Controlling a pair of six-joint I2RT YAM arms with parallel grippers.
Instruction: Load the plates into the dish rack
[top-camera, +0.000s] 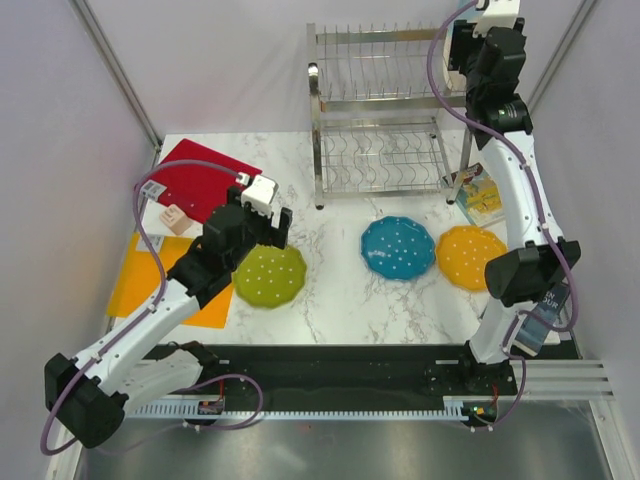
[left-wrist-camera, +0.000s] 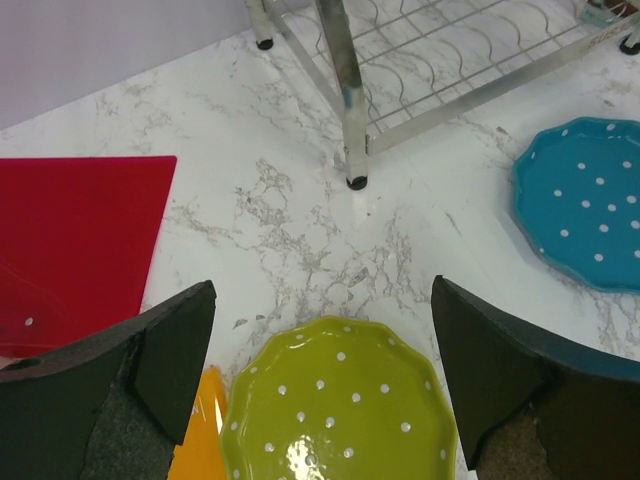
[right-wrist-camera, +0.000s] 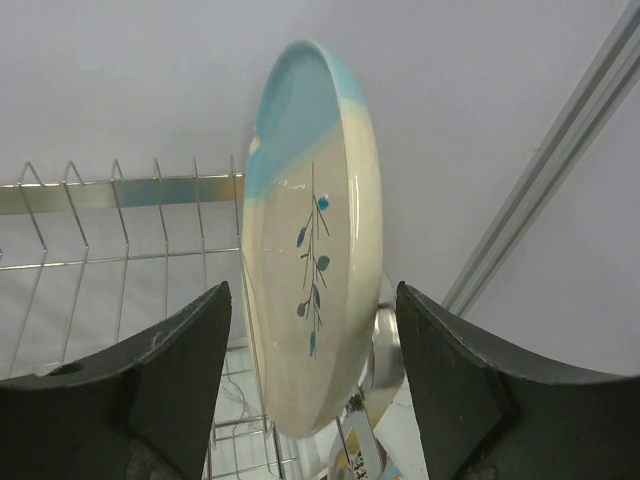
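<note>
Looking down on a white marble table (top-camera: 340, 310) with a two-tier steel wire dish rack (top-camera: 380, 110) standing at its far edge. Showing three scalloped, white-dotted plates lying flat on the marble in front of the rack: a lime-green plate (top-camera: 270, 275) to the left, a blue plate (top-camera: 398, 248) near the middle, and an orange plate (top-camera: 470, 257) just beside the blue one on its right, edges close together. Showing also a red square board (top-camera: 205, 175) at the far left and an orange mat (top-camera: 140, 280) nearer, partly hidden under the left arm.

Finding the left gripper (left-wrist-camera: 322, 300) poised well above the far rim of the lime-green plate, jaws spread wide and gripping nothing.

Finding the right arm stretched high to the right end of the rack's upper tier. Framing, from the right wrist, a cream-and-light-blue plate (right-wrist-camera: 315, 250) with a dark sprig, standing on edge and slightly tilted, between the spread fingers (right-wrist-camera: 180, 370) of the right gripper (right-wrist-camera: 312, 300). Leaving a thin gap on each side of the plate, so jaws parted, not clamped on it. Unclear from either view which slot, if any, takes its lower rim.
</note>
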